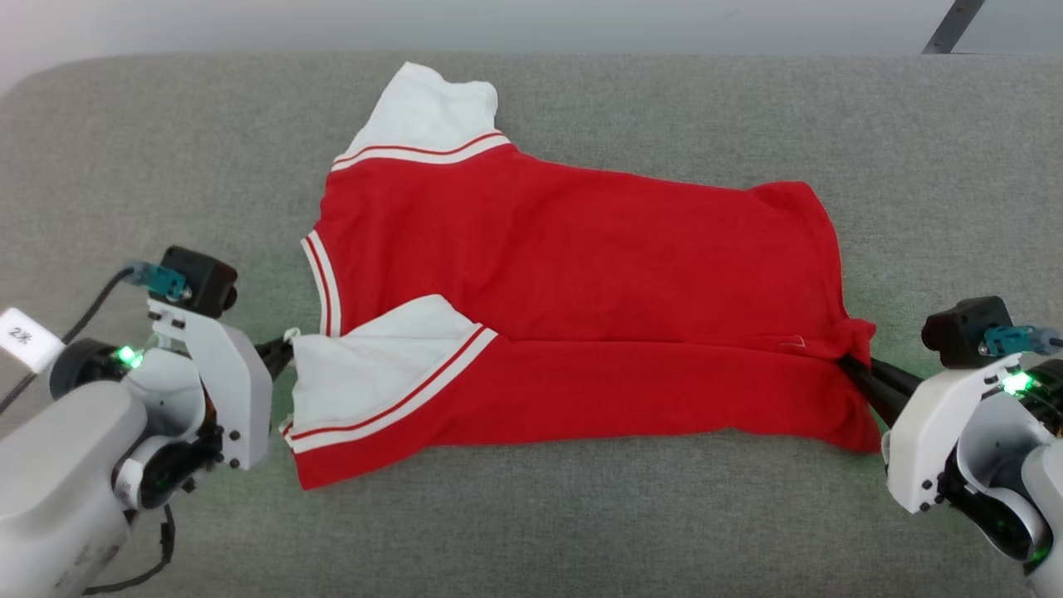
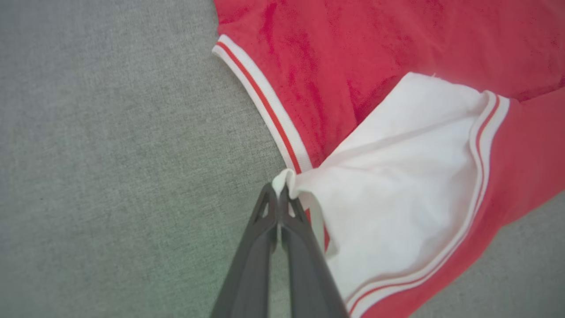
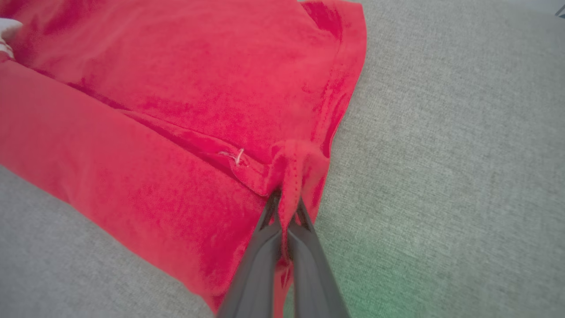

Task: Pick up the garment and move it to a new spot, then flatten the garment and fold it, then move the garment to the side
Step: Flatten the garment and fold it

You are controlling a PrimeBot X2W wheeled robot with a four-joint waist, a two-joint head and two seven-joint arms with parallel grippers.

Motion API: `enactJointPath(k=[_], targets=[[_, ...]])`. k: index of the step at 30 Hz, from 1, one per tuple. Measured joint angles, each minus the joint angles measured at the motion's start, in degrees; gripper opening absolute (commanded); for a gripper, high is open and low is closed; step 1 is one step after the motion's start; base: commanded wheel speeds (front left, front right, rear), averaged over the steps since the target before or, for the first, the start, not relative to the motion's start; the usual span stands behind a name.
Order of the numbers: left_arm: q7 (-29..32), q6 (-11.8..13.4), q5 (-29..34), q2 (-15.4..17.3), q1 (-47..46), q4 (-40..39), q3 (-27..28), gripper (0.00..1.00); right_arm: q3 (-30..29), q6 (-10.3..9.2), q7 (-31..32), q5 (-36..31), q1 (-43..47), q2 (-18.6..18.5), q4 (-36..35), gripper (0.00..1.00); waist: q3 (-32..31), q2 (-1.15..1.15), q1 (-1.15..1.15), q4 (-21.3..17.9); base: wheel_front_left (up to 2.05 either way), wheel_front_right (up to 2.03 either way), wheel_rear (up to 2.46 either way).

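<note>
While the red white-sleeved jersey shirt (image 1: 573, 266) lies half-folded on the grey woven cushion (image 1: 664, 515) | left gripper (image 2: 279, 196) pinched shut on sleeve tip | right gripper (image 3: 284, 207) likewise on hem corner | probably tensioning the fold.

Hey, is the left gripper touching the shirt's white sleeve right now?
Touching. In the left wrist view the left gripper is shut on the corner of the white sleeve of the garment, cloth pinched between its fingertips.

- plenty of bare grey padded surface (image 1: 124, 166) on the far side and along the near edge
- the garment (image 1: 581, 249) sprawls right across the middle
</note>
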Motion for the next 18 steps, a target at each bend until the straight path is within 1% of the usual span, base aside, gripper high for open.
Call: enactJointPath(k=[5,6,7,8,9,10,11,12,13,18], targets=[[0.8,-2.6,-1.7,-2.6,-0.4,5.6,-0.3,0.0,0.7,0.0,0.5,0.0,-1.7,0.9,1.3,0.0,0.1,0.0,0.0,-0.2,0.0,0.0,0.0],[0.9,-2.7,-2.1,-3.1,-0.5,6.6,-0.2,0.01,0.9,0.0,0.6,0.0,-2.0,1.0,1.6,0.0,0.0,0.0,0.0,-0.2,0.0,0.0,0.0],[1.2,-3.1,-2.2,-3.4,-0.7,7.4,-0.2,0.14,1.0,0.0,0.7,0.1,-2.2,1.1,1.8,0.0,0.0,0.0,0.0,-0.2,0.0,0.0,0.0],[1.4,-3.2,-2.6,-3.8,-0.8,8.2,-0.2,0.14,1.0,0.0,0.9,0.2,-2.5,1.2,2.1,0.0,-0.2,0.0,0.0,-0.2,0.0,0.0,0.0],[1.6,-3.3,-3.2,-4.2,-0.8,8.8,0.1,0.42,1.2,0.0,1.1,0.3,-2.7,1.2,2.3,0.09,-0.3,0.0,0.0,-0.2,0.0,0.0,0.0],[1.6,-3.3,-3.4,-4.4,-0.8,9.4,0.2,0.49,1.3,0.0,1.2,0.4,-2.9,1.2,2.5,0.31,-0.5,0.0,0.0,-0.2,0.0,0.0,0.0],[1.6,-3.3,-3.7,-4.6,-0.8,9.8,0.5,0.79,1.4,0.0,1.5,0.4,-3.1,1.2,2.6,0.48,-0.8,0.0,0.0,-0.1,0.0,0.0,0.0],[1.6,-3.3,-4.4,-4.7,-0.8,10.2,0.8,1.0,1.5,0.0,1.6,0.4,-3.1,1.2,2.7,0.79,-1.0,0.0,0.0,-0.1,0.0,0.0,0.0],[1.6,-3.3,-4.6,-4.7,-0.8,10.4,0.9,1.0,1.8,0.0,1.7,0.4,-3.1,1.0,2.8,1.0,-1.4,0.0,0.0,0.0,0.0,0.0,0.0],[0.2,-3.0,-5.4,-4.2,-0.2,9.9,1.8,1.0,2.1,0.0,1.7,0.7,-3.0,0.7,2.9,1.0,-3.5,0.0,0.0,0.2,0.0,0.0,0.0]])
